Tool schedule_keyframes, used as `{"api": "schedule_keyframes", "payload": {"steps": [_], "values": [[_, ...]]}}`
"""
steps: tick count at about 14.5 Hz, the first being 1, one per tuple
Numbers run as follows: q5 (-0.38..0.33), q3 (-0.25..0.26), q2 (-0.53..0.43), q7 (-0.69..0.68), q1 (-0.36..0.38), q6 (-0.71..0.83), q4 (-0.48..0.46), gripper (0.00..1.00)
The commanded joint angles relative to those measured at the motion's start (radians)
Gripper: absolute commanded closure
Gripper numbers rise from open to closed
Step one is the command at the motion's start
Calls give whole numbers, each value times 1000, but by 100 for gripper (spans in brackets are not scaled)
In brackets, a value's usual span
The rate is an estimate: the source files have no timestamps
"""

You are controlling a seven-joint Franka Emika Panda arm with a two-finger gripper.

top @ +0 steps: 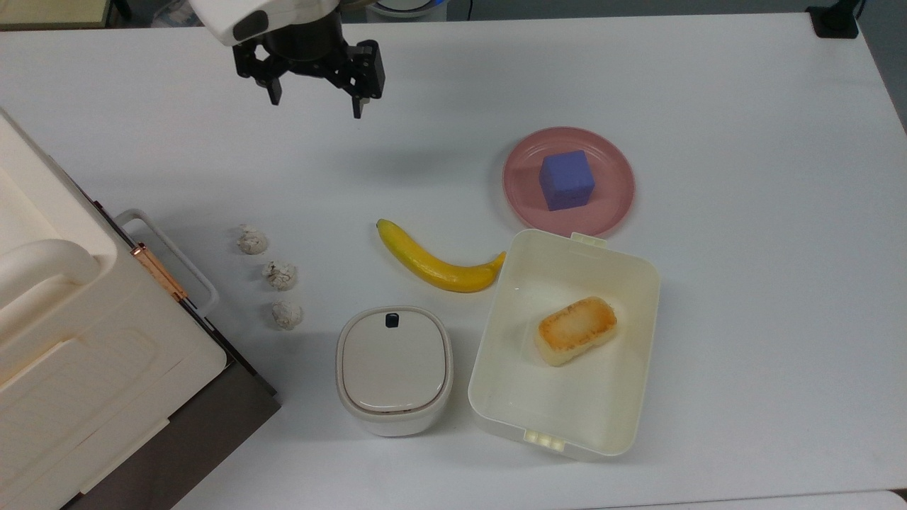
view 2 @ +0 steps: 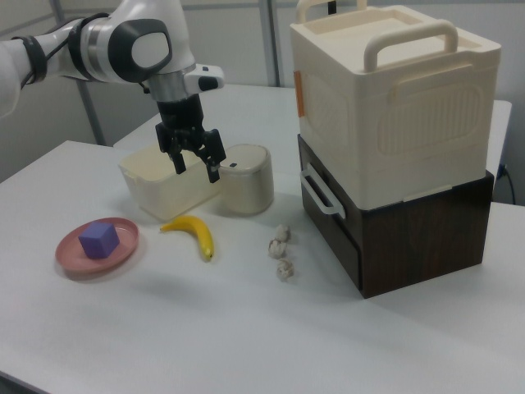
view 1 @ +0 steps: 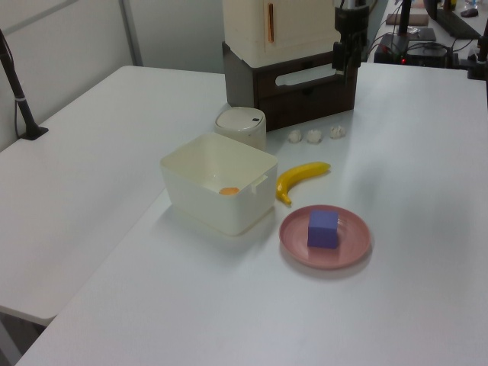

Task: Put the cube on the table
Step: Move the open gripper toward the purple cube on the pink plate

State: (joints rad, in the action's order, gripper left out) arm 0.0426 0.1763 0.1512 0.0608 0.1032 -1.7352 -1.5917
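Reaching for the cube on its plate
With fingers spread and empty, the gripper (top: 317, 101) should centre over the cube (top: 566, 179), descend squarely, clearing the pink plate (top: 615, 205) rim

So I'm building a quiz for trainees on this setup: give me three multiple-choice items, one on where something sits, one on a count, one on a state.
1. Where does the cube sit?
A. on the pink plate
B. in the cream box
C. on the bare table

2. How many small crumpled white lumps lie near the dark cabinet?
A. two
B. three
C. five

3. How is the hand?
A. shut on the banana
B. shut on the cube
C. open and holding nothing

Answers:
1. A, the cube rests on the pink plate, beside the cream box that holds the toasted bread block.
2. B, three lumps lie in a row on the table.
3. C, the hand hangs above the table with its fingers apart, far from the banana.
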Motion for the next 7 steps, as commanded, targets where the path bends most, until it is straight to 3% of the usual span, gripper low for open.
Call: {"api": "schedule_keyframes", "payload": {"steps": [1,7], "values": [[-30,2,-1,-12,75,17,-39,0],[-75,3,22,-13,245,-15,-96,0]]}}
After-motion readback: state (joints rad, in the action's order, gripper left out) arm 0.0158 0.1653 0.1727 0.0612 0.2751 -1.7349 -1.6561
